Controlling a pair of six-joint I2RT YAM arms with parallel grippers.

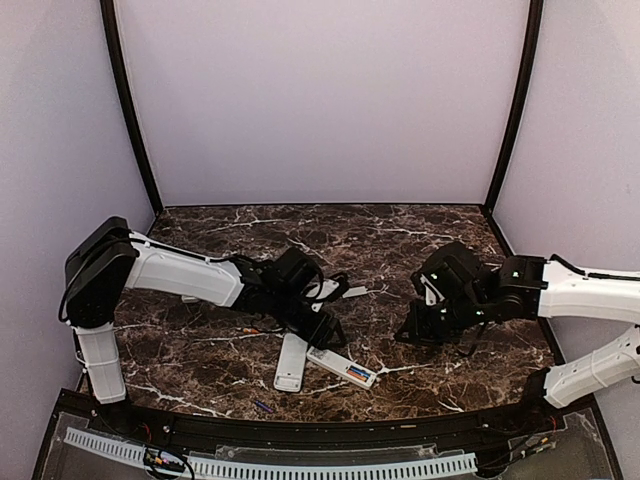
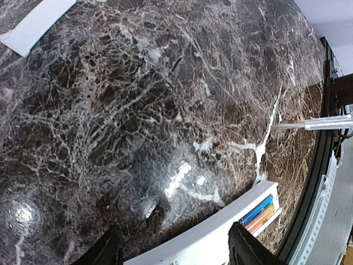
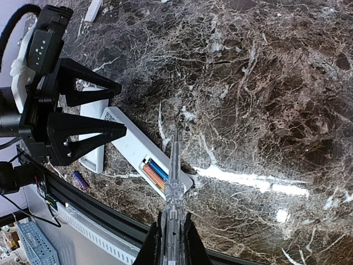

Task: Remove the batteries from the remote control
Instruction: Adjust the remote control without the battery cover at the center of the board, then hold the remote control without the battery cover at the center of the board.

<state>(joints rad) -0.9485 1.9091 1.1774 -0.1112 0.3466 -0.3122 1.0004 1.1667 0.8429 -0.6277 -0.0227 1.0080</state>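
Now the left end effector, fingers apart, is straddling the remote; the batteries are lying in its four-o'clock end. The right end effector, clamping a clear pick, is needing shallow entry under one cell.

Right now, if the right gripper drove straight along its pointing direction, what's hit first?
Likely bare table just past the remote control: the clear tool in the right gripper crosses its battery end, but the tip shows beyond it. Depth is unclear.
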